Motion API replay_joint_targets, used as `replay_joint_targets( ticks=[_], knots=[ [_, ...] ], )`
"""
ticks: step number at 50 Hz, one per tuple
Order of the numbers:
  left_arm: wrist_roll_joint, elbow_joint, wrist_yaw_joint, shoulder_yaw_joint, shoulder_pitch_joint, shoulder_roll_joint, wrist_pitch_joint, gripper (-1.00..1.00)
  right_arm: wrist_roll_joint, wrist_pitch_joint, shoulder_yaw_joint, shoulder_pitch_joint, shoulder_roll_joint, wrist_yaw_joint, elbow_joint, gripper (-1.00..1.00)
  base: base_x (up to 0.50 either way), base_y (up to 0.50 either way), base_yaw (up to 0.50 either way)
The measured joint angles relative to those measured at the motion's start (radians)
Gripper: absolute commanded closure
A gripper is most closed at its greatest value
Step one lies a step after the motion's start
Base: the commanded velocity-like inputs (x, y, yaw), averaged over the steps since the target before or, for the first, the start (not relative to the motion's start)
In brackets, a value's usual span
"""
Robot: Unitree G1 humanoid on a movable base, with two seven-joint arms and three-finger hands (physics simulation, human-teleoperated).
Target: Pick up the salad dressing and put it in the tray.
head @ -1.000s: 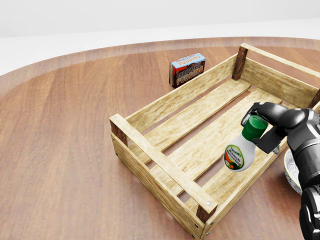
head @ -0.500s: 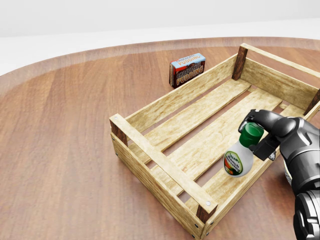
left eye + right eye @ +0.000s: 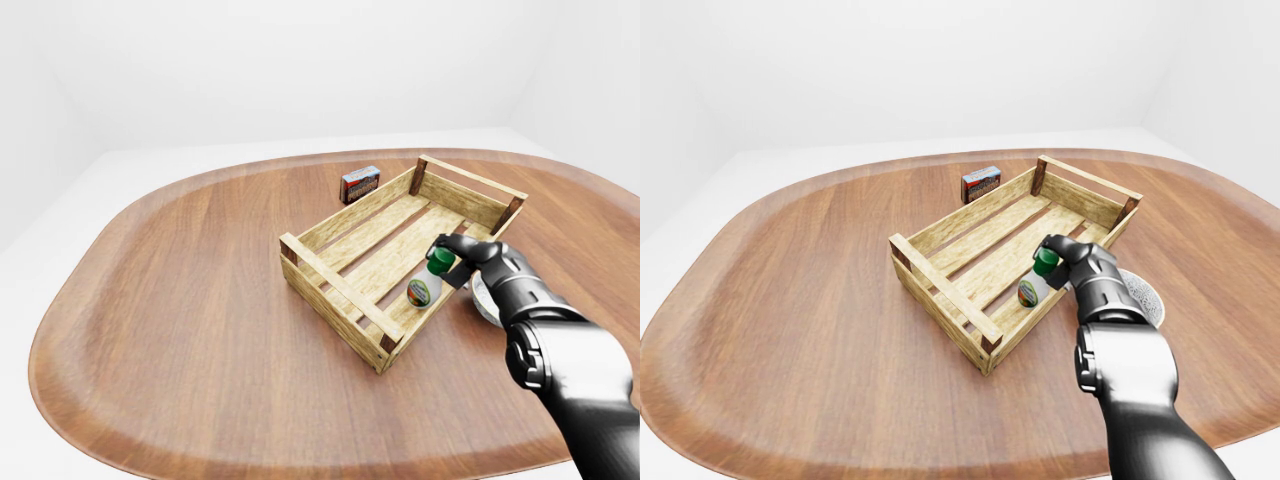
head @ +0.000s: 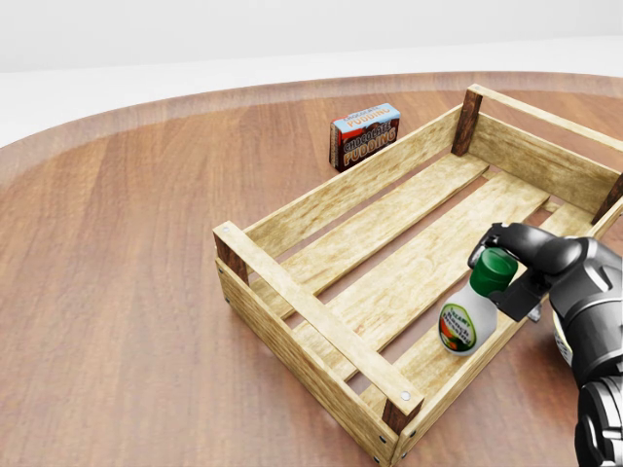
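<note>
Right hand (image 4: 521,265) grips the salad dressing (image 4: 474,305) (green cap) — inside the tray (image 4: 321,322)

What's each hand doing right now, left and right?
Left hand: not in view.
Right hand: closed on the white salad dressing bottle with the green cap, inside the slatted wooden crate tray.

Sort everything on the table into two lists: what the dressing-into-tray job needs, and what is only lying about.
Needed for the job:
salad dressing bottle
wooden tray
right hand, closed round the bottle's green cap

Lying about:
pudding box, outside the tray
bowl, partly hidden by the arm
</note>
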Motion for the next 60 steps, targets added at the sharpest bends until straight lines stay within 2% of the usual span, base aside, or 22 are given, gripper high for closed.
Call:
replay_joint_targets(
  ticks=[5, 6, 24, 33, 40, 45, 51, 56, 60],
  knots=[
    [0.001, -0.001, -0.001, 0.000, 0.001, -0.001, 0.000, -1.00, 0.002, 0.000, -0.004, 0.005, 0.001, -0.003, -0.001, 0.98, 0.00, 0.00, 0.00],
    [0.001, -0.001, -0.001, 0.000, 0.001, -0.001, 0.000, -1.00, 0.002, 0.000, -0.004, 0.006, 0.001, -0.003, -0.002, -1.00, 0.00, 0.00, 0.00],
    [0.002, -0.008, -0.001, 0.001, 0.001, -0.003, 0.000, -1.00, -0.038, 0.000, 0.026, -0.002, 0.000, 0.031, -0.013, -1.00, 0.00, 0.00, 0.00],
    [0.000, -0.010, -0.001, 0.003, 0.001, -0.003, 0.000, -1.00, -0.038, 0.000, 0.015, -0.004, -0.006, 0.055, -0.015, -1.00, 0.00, 0.00, 0.00],
    [-0.004, -0.013, 0.000, 0.005, 0.001, -0.001, 0.000, -1.00, -0.074, 0.000, 0.028, -0.047, -0.044, 0.107, -0.011, -1.00, 0.00, 0.00, 0.00],
    [-0.007, -0.017, 0.003, 0.002, 0.000, -0.003, 0.000, -1.00, -0.154, 0.000, 0.063, -0.198, -0.127, 0.185, -0.014, -1.00, 0.00, 0.00, 0.00],
    [-0.011, -0.023, 0.004, -0.001, -0.001, -0.006, 0.000, -1.00, -0.256, 0.000, 0.080, -0.514, -0.228, 0.268, -0.023, -1.00, 0.00, 0.00, 0.00],
    [-0.015, -0.028, 0.007, -0.004, -0.004, -0.007, 0.000, -1.00, -0.327, 0.000, 0.077, -0.785, -0.282, 0.269, -0.031, -1.00, 0.00, 0.00, 0.00],
    [-0.018, -0.035, 0.009, -0.007, -0.005, -0.010, 0.000, -1.00, -0.344, 0.000, 0.051, -0.948, -0.301, 0.269, -0.037, -1.00, 0.00, 0.00, 0.00]
  ],
)
